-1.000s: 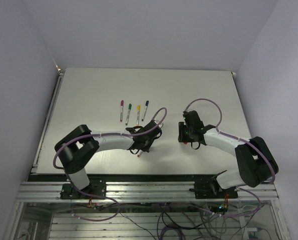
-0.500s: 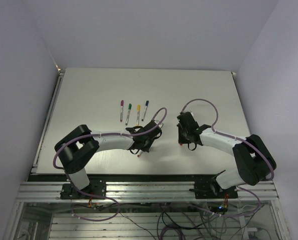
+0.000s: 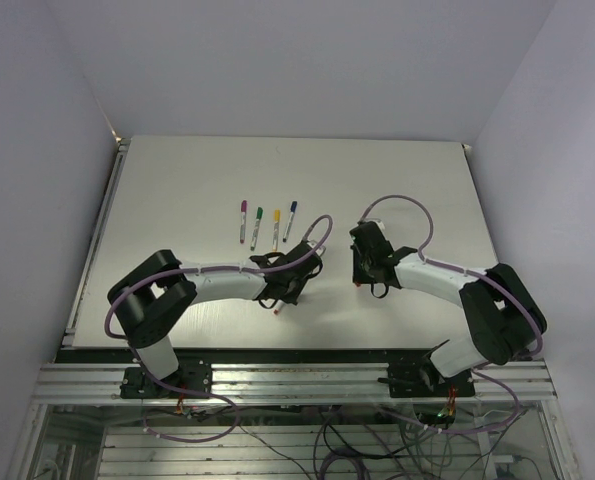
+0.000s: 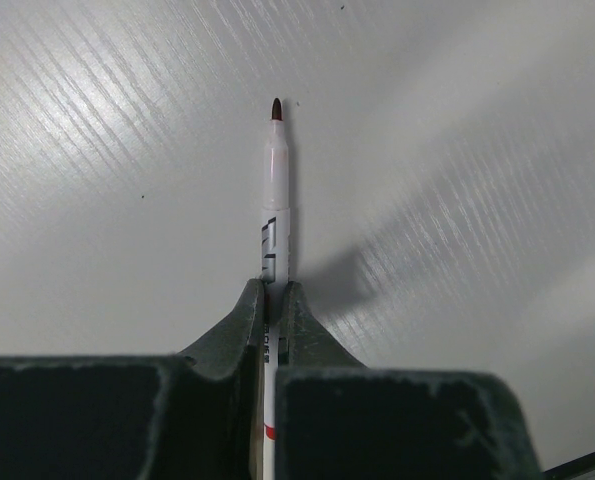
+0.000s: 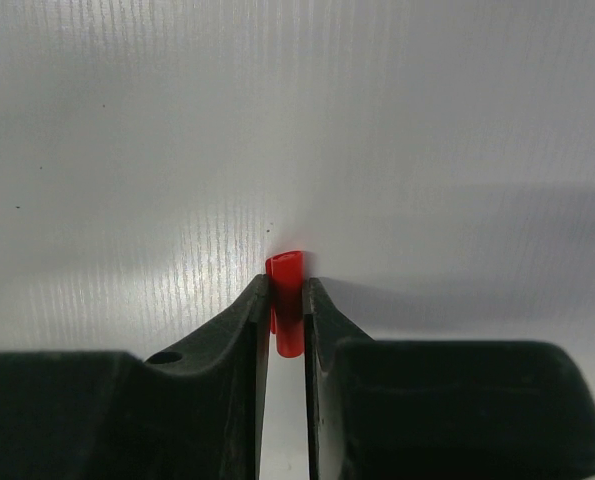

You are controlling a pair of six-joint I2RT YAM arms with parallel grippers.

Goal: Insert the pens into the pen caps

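Note:
My left gripper (image 4: 274,295) is shut on the red pen (image 4: 277,200), a white stick with its dark red tip bare and pointing away over the table. In the top view the left gripper (image 3: 295,272) sits at table centre, and the pen's red end (image 3: 278,309) sticks out in front of it. My right gripper (image 5: 285,285) is shut on the red cap (image 5: 288,300), with the cap's end poking past the fingertips. In the top view the right gripper (image 3: 361,268) is a short way right of the left one, and the cap (image 3: 358,284) shows as a red speck.
Four other pens lie side by side on the white table behind the left gripper, with purple (image 3: 243,222), green (image 3: 257,228), yellow (image 3: 275,228) and blue (image 3: 290,220) ends. Grey walls enclose the table on three sides.
My right gripper has moved left with the red cap, closer to the left gripper. The left arm and the red pen have stayed still.

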